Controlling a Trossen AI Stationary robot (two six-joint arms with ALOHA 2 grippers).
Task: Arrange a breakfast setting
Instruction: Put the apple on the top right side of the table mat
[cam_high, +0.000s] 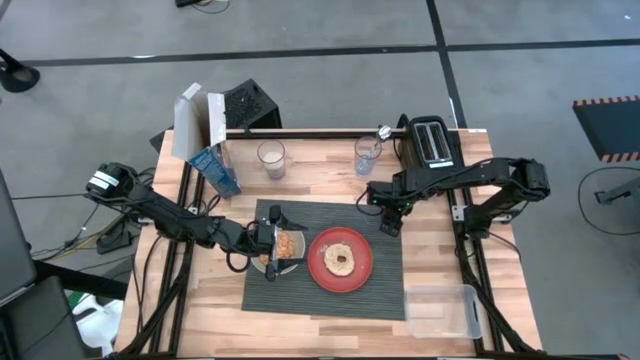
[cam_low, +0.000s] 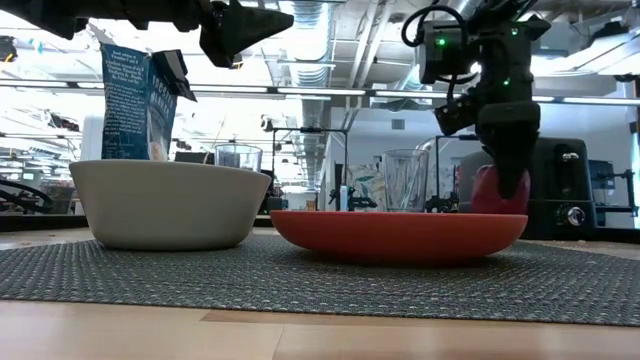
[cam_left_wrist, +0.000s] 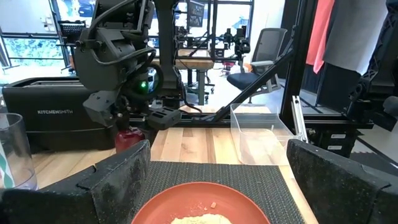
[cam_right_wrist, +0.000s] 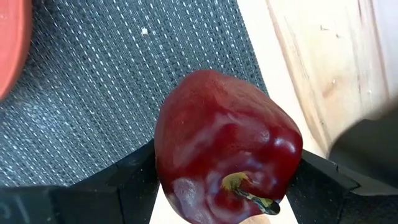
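From above, my left gripper hovers with its fingers spread over the pale grey bowl, which sits at the left end of the dark grey placemat. Just beside the bowl lies the red-orange plate with a bagel on it. My right gripper is at the mat's far right corner, near the black toaster and a clear glass.

At table height, the bowl and plate stand side by side on the mat. My right gripper comes down behind the plate, closed around a red apple.

Through my left wrist, my two fingers stand wide apart over the plate, pinching nothing. Across the mat my right gripper holds the apple low, in front of the toaster.

Through my right wrist, the apple fills the view, stem toward the camera, pinched between my fingers, at the mat's edge where the bare wooden table begins. I cannot tell whether it touches down.
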